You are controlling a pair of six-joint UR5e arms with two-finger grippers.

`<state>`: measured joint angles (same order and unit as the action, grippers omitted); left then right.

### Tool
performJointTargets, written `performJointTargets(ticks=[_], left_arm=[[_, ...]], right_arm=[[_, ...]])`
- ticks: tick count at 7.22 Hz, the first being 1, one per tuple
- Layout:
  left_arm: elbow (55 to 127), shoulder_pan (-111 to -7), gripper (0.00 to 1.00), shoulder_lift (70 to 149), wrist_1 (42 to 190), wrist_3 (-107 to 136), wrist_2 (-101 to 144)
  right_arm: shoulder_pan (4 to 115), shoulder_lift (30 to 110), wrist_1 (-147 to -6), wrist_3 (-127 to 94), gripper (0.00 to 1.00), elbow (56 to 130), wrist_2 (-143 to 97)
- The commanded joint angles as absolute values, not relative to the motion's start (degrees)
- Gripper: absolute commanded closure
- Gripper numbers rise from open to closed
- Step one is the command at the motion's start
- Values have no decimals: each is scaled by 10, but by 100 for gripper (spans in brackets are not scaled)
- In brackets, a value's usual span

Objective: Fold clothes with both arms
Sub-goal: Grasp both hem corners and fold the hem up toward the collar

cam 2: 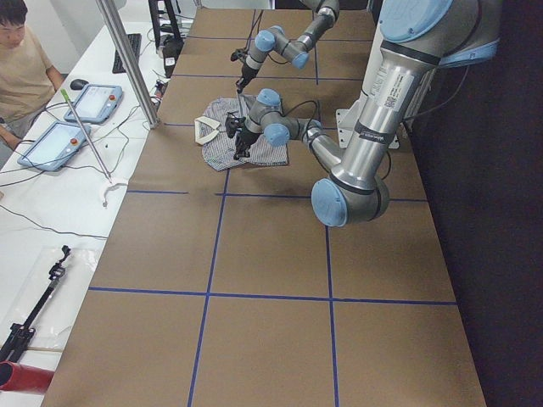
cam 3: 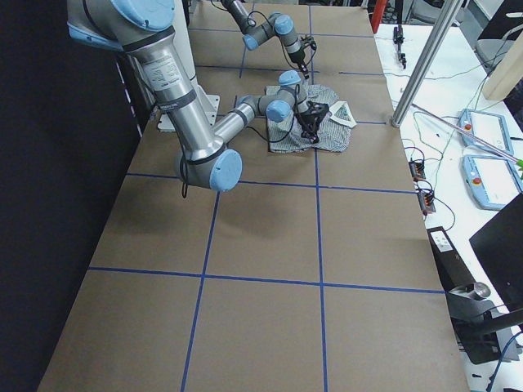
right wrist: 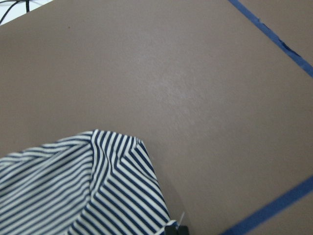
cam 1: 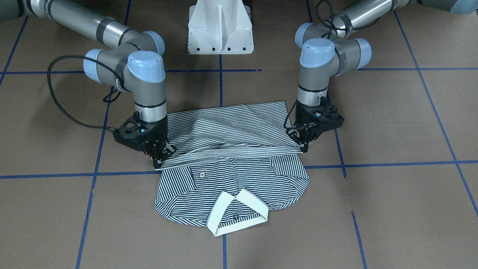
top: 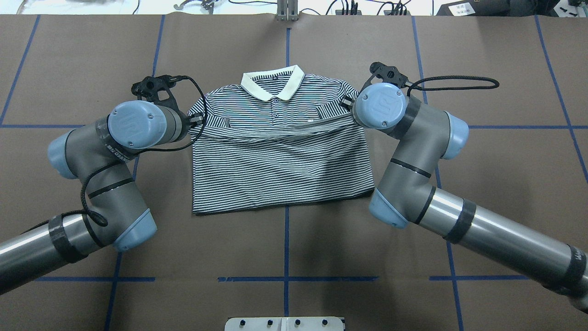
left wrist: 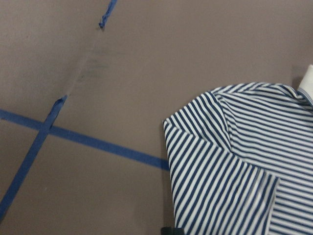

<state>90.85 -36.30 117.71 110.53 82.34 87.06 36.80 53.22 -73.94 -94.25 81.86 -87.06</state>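
Item one: my left arm (top: pixel 105 184). Forearm reaches in low, elbow bent, and the wrist (cam 1: pixel 313 91) stands vertical just beside the polo shirt (cam 1: pixel 231 179), at its edge on my left.

Item two: my left gripper (cam 1: pixel 303 145). It points down and tilts inward, fingers pinched together on a lifted fold of the shirt's cloth.

Item three: my right arm (top: pixel 413 151). It mirrors the left, with a bent elbow and the wrist (cam 1: pixel 149 99) upright at the shirt's opposite edge.

Item four: my right gripper (cam 1: pixel 160 158). It points down, fingers clamped on the same fold, which is stretched taut across the shirt's middle between my two grippers.
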Motion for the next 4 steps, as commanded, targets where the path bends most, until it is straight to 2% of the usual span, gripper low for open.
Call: performJointTargets(ticks=[1, 3, 4], left_arm=[[827, -375, 100, 1201, 1171, 811, 833], [793, -380, 100, 1211, 1208, 806, 833], [793, -379, 100, 1211, 1208, 806, 833]], right_arm=[[400, 471, -703, -936, 100, 704, -885], [411, 462, -672, -919, 100, 665, -898], [410, 459, -671, -918, 89, 659, -898]])
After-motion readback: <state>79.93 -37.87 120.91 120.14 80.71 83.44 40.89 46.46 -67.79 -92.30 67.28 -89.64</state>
